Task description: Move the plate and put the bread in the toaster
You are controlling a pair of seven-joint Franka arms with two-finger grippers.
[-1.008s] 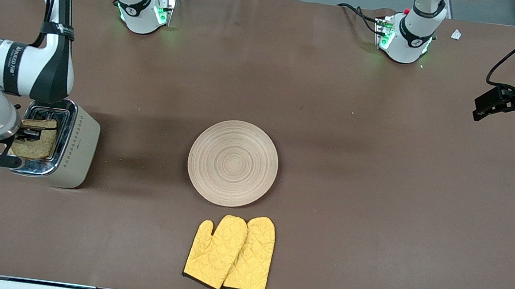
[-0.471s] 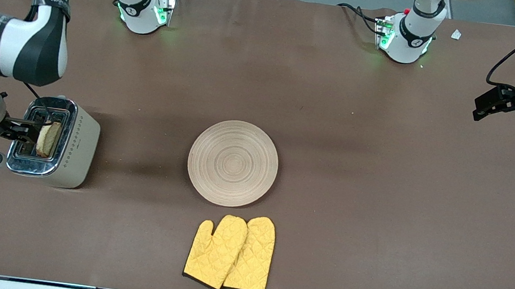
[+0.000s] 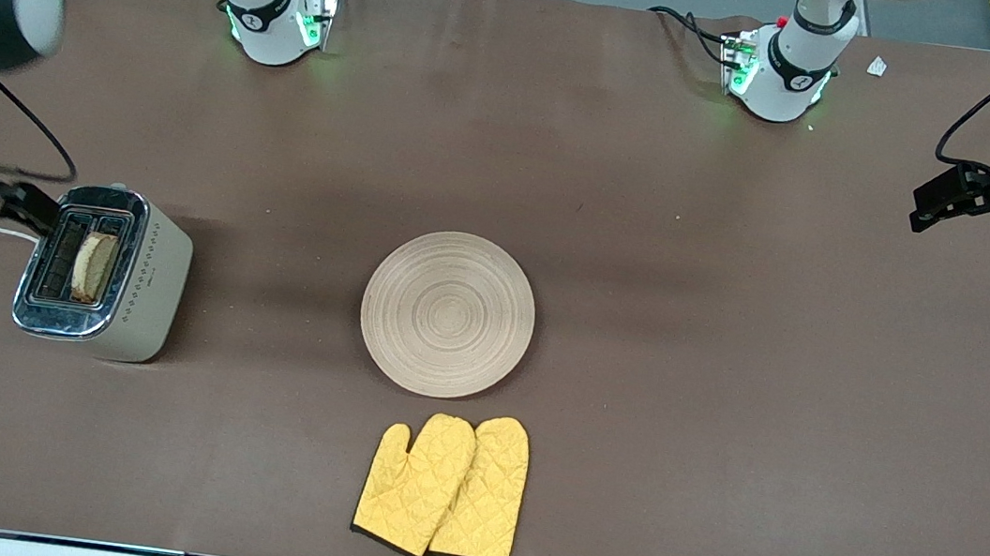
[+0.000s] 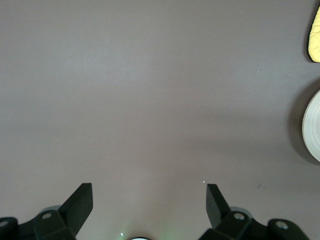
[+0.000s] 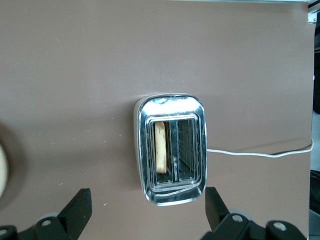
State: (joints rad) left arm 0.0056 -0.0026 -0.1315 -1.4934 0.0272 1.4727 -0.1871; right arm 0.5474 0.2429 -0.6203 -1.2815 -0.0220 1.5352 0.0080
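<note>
Brown covering is seen across the whole desk (image 3: pixel 683 358). At the right arm's end the toaster (image 3: pixel 107 272) is stood upright, its chrome top showing two slots. The bread (image 3: pixel 94 266) is lodged on edge in the slot nearer the plate, its upper crust showing above the chrome; in the right wrist view the same slice (image 5: pixel 160 154) is seen inside the toaster (image 5: pixel 171 148), with the other slot dark. A white cord (image 5: pixel 260 152) is laid out from the toaster across the desk.

The plate (image 3: pixel 448 314) is set flat at the middle of the desk, well apart from the toaster and bare on top. Just nearer to the front camera a pair of yellow oven mitts (image 3: pixel 443 486) is laid side by side, close to the plate but not touching it.

The right hand (image 5: pixel 148 210) is held in the air above the toaster, its fingers spread wide and nothing gripped between them. The left hand (image 4: pixel 150 202) is parked over bare desk at the left arm's end, released as well, with an edge of the plate (image 4: pixel 312 125) seen at the border of its wrist view; that arm is kept waiting.
</note>
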